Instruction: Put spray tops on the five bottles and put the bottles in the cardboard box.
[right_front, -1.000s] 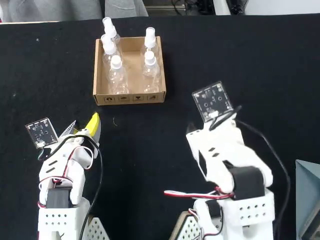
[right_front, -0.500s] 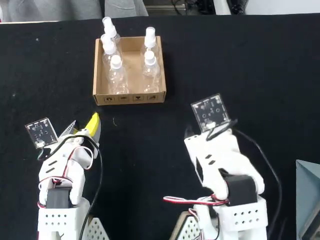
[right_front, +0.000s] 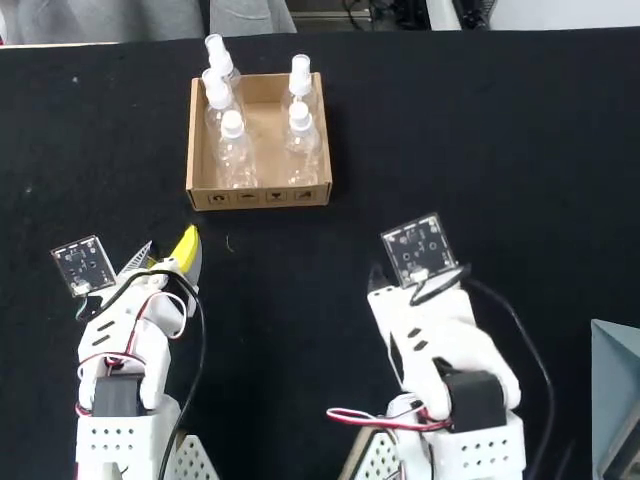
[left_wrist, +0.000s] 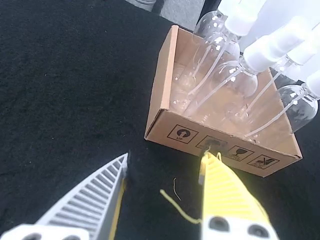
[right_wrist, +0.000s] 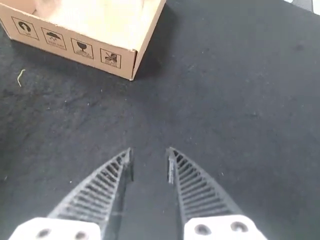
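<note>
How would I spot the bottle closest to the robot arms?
Look at the cardboard box on the black table. Inside are a row of three and a row of two. Yours is the bottle ending the three-row, nearest the printed wall.

Bare black surface (right_front: 480, 130) lay between the box (right_front: 258, 197) and the left hand (left_wrist: 165, 159) and right hand (right_wrist: 149, 152), the left part open and the right nearly shut, giving both a flat run to its front wall. Inside, five bottles (right_front: 237, 160) sat close together, their spray tops (right_front: 232, 123) rising above the rim with only narrow gaps between. A grey object (right_front: 617, 400) stood at the surface's near right edge.
</note>
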